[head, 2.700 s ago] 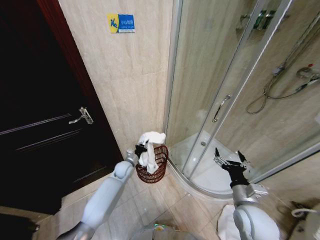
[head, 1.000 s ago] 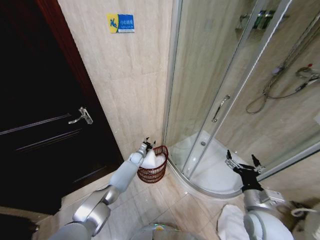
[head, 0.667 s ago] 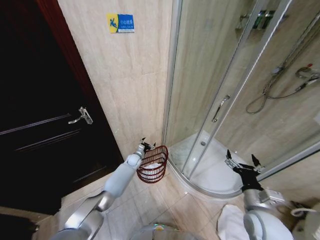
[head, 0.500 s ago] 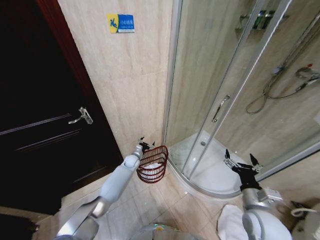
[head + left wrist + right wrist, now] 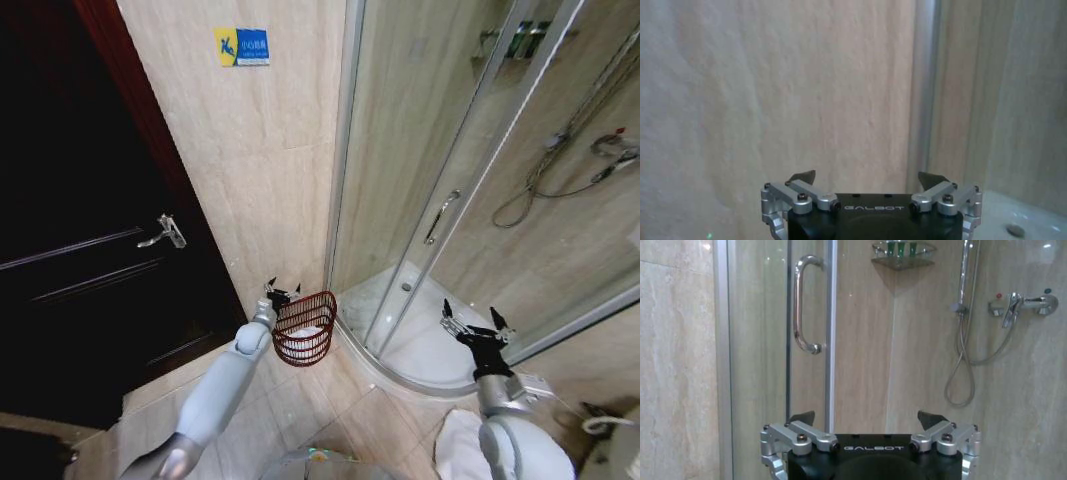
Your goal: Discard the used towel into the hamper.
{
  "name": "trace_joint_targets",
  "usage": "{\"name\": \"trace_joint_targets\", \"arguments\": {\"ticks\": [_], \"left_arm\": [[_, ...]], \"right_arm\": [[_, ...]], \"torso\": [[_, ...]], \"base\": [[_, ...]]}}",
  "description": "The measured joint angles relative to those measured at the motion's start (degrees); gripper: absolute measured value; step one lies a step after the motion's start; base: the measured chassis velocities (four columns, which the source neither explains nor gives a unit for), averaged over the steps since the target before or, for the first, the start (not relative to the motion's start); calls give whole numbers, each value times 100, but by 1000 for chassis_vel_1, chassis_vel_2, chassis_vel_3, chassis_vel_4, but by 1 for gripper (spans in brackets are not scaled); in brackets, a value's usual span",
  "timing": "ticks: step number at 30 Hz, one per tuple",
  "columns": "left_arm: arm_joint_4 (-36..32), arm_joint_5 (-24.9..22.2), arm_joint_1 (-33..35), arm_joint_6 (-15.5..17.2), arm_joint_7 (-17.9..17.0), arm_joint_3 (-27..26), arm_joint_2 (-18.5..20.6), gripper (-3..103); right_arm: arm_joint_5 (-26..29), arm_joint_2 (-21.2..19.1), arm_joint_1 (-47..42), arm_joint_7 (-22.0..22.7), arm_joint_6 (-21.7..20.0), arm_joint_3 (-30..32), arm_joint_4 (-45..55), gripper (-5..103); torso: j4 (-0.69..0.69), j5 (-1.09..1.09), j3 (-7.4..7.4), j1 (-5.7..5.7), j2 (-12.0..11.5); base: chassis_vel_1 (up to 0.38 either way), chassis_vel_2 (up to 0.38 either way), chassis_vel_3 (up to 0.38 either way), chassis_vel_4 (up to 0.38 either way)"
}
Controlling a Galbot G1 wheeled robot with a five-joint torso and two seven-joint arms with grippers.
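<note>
- Nearest to me, low on the floor on the shower side of the hamper [image 5: 304, 329] and well apart from it, a second white cloth [image 5: 458, 445] lies beside the robot's right arm; nothing touches it.
- The right gripper [image 5: 468, 323] hangs farther from the hamper than anything else at work, fingers spread and empty, facing the glass shower door [image 5: 440, 200]. I judge it is parked out of the way, since one arm does this job alone. Against the oldest picture it sits a little lower; otherwise it is much the same.
- The left gripper [image 5: 277, 293] is just beside the hamper's rim on the door side, level with the rim or a shade above it. Its fingers are spread wide and hold nothing; the wrist view shows bare wall between them.
- The hamper stands on the floor tiles in the corner where the beige wall [image 5: 260, 170] meets the shower frame. The towel [image 5: 309, 331] lies inside it, a white patch seen through the wires, so the drop looks done.
- Earlier the left gripper held the towel bunched above the rim; then the towel sat heaped at the mouth; now it has sunk inside and the gripper has drawn back off the rim.
- Farthest off, the dark door [image 5: 80, 250] stays shut.
</note>
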Motion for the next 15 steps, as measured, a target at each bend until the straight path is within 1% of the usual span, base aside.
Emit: {"name": "trace_joint_targets", "arguments": {"ticks": [4, 6, 11, 13, 15], "left_arm": [[-164, 21, 110, 22, -27, -141, 22, 100], [-329, 23, 189, 15, -81, -354, 16, 100], [-516, -1, 276, 10, -87, -584, 36, 100], [-758, -115, 383, 10, -105, -817, 94, 100], [-845, -147, 432, 16, -132, -887, 115, 100]], "right_arm": [[-2, -32, 15, 0, -13, -20, 0, 100], [-6, -48, 16, -1, -24, -33, 0, 100], [-9, -70, 9, -4, -32, -36, 7, 100], [-9, -90, 10, -5, -43, -44, 24, 100], [-8, -97, 14, -5, -46, -56, 25, 100]], "torso": [[0, -1, 0, 0, 0], [0, -1, 0, 0, 0], [0, -1, 0, 0, 0], [0, -1, 0, 0, 0], [0, -1, 0, 0, 0]], "base": [[0, 0, 0, 0], [0, 0, 0, 0], [0, 0, 0, 0], [0, 0, 0, 0], [0, 0, 0, 0]]}}
